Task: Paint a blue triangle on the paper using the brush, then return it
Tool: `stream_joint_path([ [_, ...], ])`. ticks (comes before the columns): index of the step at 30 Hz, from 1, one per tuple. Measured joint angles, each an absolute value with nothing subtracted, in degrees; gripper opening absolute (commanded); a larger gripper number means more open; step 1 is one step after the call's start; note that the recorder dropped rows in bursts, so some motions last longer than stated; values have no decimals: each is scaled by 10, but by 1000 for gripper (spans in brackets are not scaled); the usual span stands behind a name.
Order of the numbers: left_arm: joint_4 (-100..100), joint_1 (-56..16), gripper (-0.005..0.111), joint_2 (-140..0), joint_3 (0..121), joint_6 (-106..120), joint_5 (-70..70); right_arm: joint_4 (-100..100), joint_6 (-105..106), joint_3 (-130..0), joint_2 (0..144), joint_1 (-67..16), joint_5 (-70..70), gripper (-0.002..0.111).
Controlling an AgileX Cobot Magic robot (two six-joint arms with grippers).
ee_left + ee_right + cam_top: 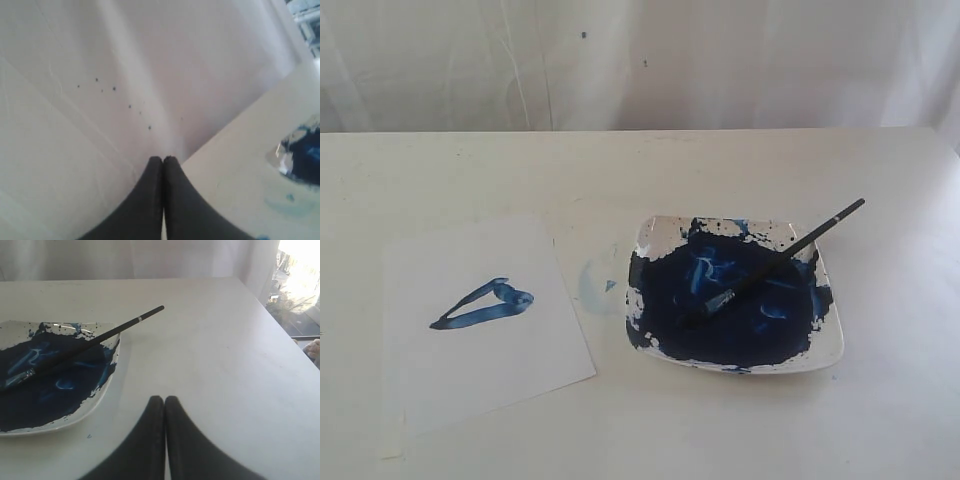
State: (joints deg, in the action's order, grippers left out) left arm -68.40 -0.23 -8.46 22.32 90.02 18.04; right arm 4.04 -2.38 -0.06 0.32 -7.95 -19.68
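The white paper (480, 320) lies at the table's front left and carries a narrow blue triangle (485, 305) of smeared strokes. The black-handled brush (780, 258) (85, 347) rests across the white square plate (825, 345) (107, 385) of dark blue paint, bristles in the paint, handle sticking out past the far right rim. Neither arm shows in the exterior view. My right gripper (164, 399) is shut and empty over bare table beside the plate. My left gripper (163, 159) is shut and empty, facing the white backdrop, with the plate's corner (280, 155) off to one side.
A pale blue round smudge (598, 285) (287, 205) marks the table between paper and plate. A white curtain hangs behind the table. The table's right edge (280, 325) drops off near a bright window.
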Motion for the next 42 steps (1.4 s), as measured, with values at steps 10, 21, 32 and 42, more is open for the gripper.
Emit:
stream_joint_path([
  [10, -393, 0, 0, -5, 116, 870, 160, 40, -24, -1, 3, -80, -197, 0],
  [21, -61, 0, 0, -2, 29, 864, -68, 40, -24, -1, 3, -80, -197, 0],
  [32, -26, 0, 0, -2, 2, 864, -302, 40, -24, -1, 3, -80, -197, 0],
  [42, -26, 0, 0, -2, 2, 863, -332, 40, -24, -1, 3, -80, -197, 0],
])
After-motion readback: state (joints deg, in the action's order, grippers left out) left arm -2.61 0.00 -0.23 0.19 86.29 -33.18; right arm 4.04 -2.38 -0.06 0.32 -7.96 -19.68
